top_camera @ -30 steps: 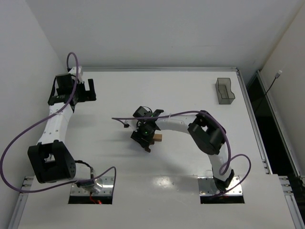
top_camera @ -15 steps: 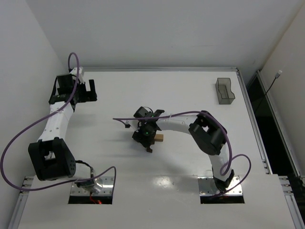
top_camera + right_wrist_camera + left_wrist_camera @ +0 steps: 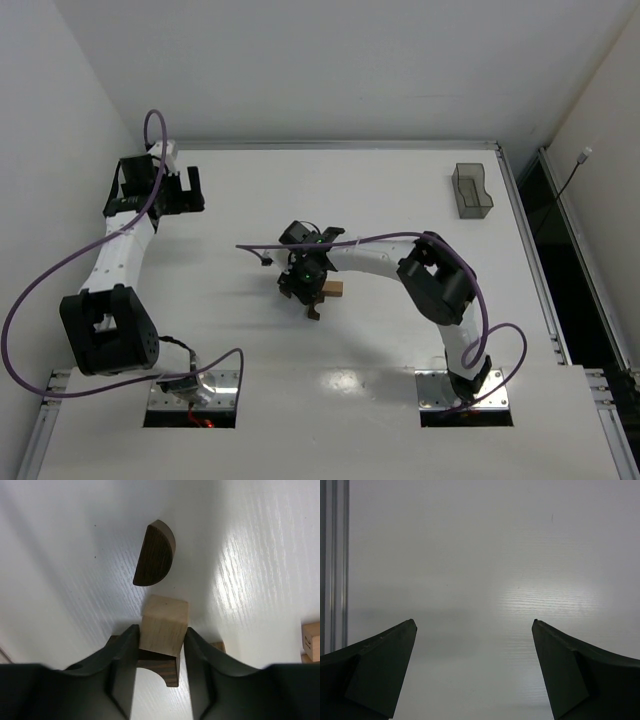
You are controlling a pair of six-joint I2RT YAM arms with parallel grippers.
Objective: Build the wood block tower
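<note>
Well, to the left of the build lay the dark half-round (image 3: 155, 554), flat on the worktop (image 3: 400, 180) just beyond my tips and apart from the other pieces. I judged it to be the cap, handy there for last.

To its right, near the middle of the worktop, my right fingers (image 3: 129, 645) were closed snugly on a tan cube (image 3: 162, 625). They pinched its two side faces and held it low over the dark arch piece (image 3: 167, 662). That grip left the cube's top and bottom free, so it could go down square on the arch as the next course of the tower. I could not tell whether the cube actually rested on the arch, as the wrist view showed only that they overlapped.

Another tan block (image 3: 312, 640) sat close beside the build, at the edge of that view, so room on that side was tight. I reckoned any opening of the fingers should be small and any lift straight up, to avoid nudging it. Toward the half-round the worktop was bare.

Farther off on the left, my left fingers (image 3: 380, 675) were spread wide with nothing between them. They hovered over plain worktop near its left rail, well away from the build. Farthest, towards the far right corner, stood the grey tray (image 3: 472, 190), well apart from the blocks.
</note>
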